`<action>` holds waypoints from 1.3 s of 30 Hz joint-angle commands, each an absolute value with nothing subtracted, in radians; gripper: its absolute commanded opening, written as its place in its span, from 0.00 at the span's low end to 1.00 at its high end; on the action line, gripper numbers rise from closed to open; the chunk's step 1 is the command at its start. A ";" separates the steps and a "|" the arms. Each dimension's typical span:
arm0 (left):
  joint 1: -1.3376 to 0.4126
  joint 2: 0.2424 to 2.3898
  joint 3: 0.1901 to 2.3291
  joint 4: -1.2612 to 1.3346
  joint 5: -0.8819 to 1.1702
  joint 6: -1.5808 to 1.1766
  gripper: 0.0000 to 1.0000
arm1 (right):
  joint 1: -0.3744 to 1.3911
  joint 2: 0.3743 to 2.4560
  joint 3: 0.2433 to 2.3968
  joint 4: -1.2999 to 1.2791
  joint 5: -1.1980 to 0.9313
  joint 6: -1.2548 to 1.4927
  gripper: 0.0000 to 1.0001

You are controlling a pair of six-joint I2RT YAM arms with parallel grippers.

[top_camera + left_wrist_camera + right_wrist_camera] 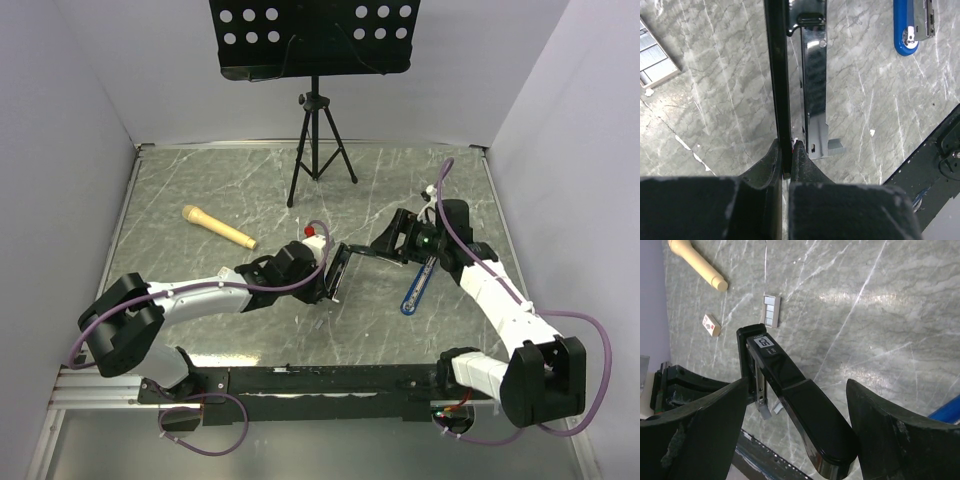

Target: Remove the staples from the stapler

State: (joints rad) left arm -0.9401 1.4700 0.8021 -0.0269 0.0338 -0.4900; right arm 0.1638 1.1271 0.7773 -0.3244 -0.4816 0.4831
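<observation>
Black stapler [782,372] is hanging clear of the grey marble tabletop [200,180], spanning between the two grippers. It is hinged open, with a thin black arm running alongside the chrome magazine [813,90]. The left gripper [786,150] is pinching the end of that thin black arm, its fingers pressed tight on it and the magazine sitting just beside them. The right gripper [797,390] is straddling the stapler's thick black end with its fingers spread wide. A clear gap is showing on one side; whether the other finger is touching the stapler, cannot tell. A long blue tool [415,290] is lying on the tabletop on the right arm's side of the stapler, near it. A beige cylinder [218,227] is lying well apart from the stapler on the left arm's side. A small grey segmented block [771,310] is lying flat near the stapler's labelled tip, and a small beige card [711,325] is lying farther out, towards the cylinder. A black tripod [318,150] is standing beyond the stapler, carrying a perforated black tray [315,40].
</observation>
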 commanded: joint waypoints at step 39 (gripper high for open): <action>-1.008 1.290 0.660 0.357 0.382 -0.333 0.01 | 0.417 1.545 0.893 0.121 -0.271 0.664 0.82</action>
State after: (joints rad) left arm -1.0100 1.3254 0.5861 0.1574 0.3546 -0.3958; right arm 0.3908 1.5120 0.8471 0.0578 -0.2382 0.6315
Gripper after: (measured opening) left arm 0.055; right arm 0.824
